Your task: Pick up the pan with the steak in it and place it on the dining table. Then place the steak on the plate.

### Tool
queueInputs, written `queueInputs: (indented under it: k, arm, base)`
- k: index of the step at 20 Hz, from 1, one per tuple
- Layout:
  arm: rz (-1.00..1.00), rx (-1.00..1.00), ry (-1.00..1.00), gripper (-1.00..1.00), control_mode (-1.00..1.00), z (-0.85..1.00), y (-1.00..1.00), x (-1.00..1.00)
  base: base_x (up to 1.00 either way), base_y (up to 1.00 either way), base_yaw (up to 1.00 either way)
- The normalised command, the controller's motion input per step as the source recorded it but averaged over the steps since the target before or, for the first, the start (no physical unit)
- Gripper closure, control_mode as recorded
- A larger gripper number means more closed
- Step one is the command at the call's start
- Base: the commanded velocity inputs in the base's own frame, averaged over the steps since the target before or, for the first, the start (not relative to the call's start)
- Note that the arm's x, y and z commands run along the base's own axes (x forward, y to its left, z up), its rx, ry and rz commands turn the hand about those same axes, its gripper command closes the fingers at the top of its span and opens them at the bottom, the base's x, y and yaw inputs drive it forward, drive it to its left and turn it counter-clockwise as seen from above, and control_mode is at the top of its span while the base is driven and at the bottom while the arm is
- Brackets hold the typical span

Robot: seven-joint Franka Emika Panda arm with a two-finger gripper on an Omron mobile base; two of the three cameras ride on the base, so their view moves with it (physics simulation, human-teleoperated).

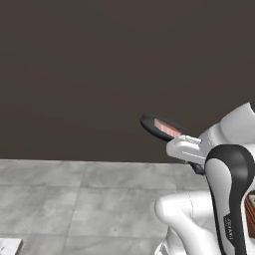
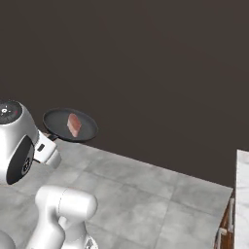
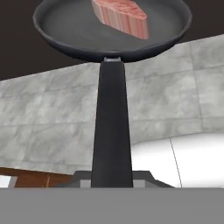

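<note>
The dark pan (image 2: 87,127) hangs level in the air above the tiled floor, with the pinkish-red steak (image 2: 74,124) lying inside it. My gripper (image 3: 112,177) is shut on the near end of the pan's long black handle (image 3: 111,122). In the hand view the pan (image 3: 65,22) fills the top and the steak (image 3: 122,15) lies near its middle. In the left base view the pan (image 1: 149,122) sticks out past my white hand, with the steak (image 1: 167,128) showing in it. The dining table and the plate are out of view.
A dark wall stands behind the pan. Grey floor tiles (image 2: 146,194) spread below it. A white counter edge (image 2: 241,194) over wooden drawers (image 2: 224,228) stands at the far right. A pale marble corner (image 1: 7,246) shows at the lower left.
</note>
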Motion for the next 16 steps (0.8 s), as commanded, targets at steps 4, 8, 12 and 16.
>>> queueInputs:
  k: [4, 8, 12, 16]
  arm:
    - [0.00, 0.00, 0.00, 1.00, 1.00, 0.00, 0.00, 0.00]
    - [0.00, 0.00, 0.00, 1.00, 1.00, 0.00, 0.00, 0.00]
    - [0.00, 0.00, 0.00, 1.00, 1.00, 0.00, 0.00, 0.00]
    - [0.00, 0.00, 0.00, 1.00, 1.00, 0.00, 0.00, 0.00]
  base:
    - [1.00, 0.00, -0.01]
    - [0.96, -0.07, 0.03]
    - [0.55, -0.17, 0.23]
    - [0.29, -0.09, 0.36]
